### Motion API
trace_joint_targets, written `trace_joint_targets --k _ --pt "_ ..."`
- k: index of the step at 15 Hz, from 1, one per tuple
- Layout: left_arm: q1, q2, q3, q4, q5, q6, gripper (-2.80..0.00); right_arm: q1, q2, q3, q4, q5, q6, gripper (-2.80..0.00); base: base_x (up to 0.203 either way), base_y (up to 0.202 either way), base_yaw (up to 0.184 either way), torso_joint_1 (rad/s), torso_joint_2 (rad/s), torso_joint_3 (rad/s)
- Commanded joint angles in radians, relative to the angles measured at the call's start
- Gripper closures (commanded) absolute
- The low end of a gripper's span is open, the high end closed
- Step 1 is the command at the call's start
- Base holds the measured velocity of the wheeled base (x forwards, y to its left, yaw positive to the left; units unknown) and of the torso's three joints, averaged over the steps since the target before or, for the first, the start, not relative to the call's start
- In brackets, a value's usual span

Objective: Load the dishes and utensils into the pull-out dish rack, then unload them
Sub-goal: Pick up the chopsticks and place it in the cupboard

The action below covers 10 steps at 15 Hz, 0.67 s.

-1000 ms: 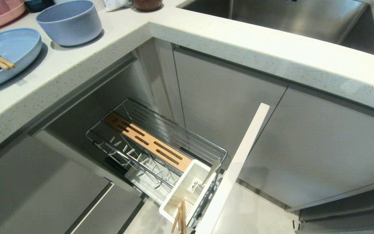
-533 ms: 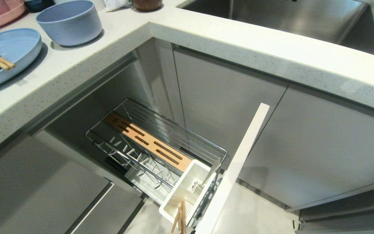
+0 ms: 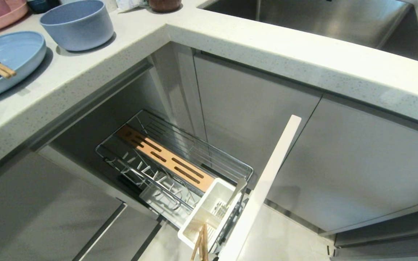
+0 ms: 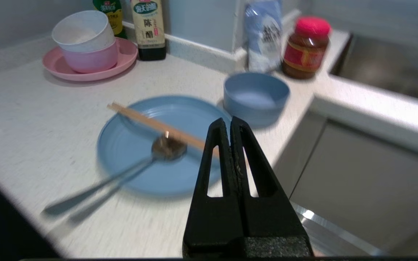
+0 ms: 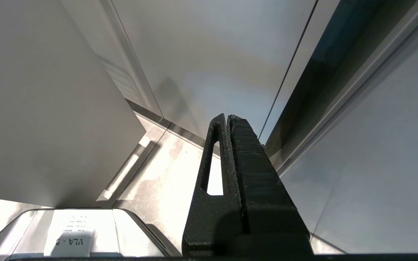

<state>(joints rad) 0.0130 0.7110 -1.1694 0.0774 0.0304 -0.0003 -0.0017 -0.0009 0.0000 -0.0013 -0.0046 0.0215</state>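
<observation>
- The pull-out dish rack (image 3: 174, 165) is standing open below the worktop (image 3: 230, 40), with chopsticks poking out of its white cup (image 3: 209, 212).
- The blue plate (image 4: 162, 145) is lying on the worktop. It looks light but wide, so its rim seems the best place to grab.
- The blue bowl (image 4: 255, 94) is sitting just beside the plate.
- More chopsticks (image 4: 158, 125) and a spoon (image 4: 122, 174) are resting on the plate. They look thin and slippery.
- The left gripper (image 4: 230, 123) is held up short of the plate, pointing towards it, fingers together, holding nothing.
- The right gripper (image 5: 227, 119) is pointing at the cabinets, fingers together.
</observation>
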Motion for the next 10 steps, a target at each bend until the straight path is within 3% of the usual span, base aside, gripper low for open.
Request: trace_joint_targets --k 1,6,10 --pt "-0.018 0.271 -0.13 -0.011 0.045 -0.097 0.0 0.0 -0.002 0.002 0.0 0.0 0.0 0.0 0.0 0.0 0.0 0.0 0.0 0.0" --pt "-0.176 0.526 -0.344 0.039 0.325 -0.339 0.0 0.0 -0.002 0.002 0.0 0.0 0.001 0.0 0.0 0.0 0.0 0.0 0.0 0.0" --pt "-0.202 0.615 -0.583 0.409 0.362 -0.549 0.0 0.0 -0.003 0.002 0.0 0.0 0.001 0.0 0.0 0.0 0.0 0.0 0.0 0.0"
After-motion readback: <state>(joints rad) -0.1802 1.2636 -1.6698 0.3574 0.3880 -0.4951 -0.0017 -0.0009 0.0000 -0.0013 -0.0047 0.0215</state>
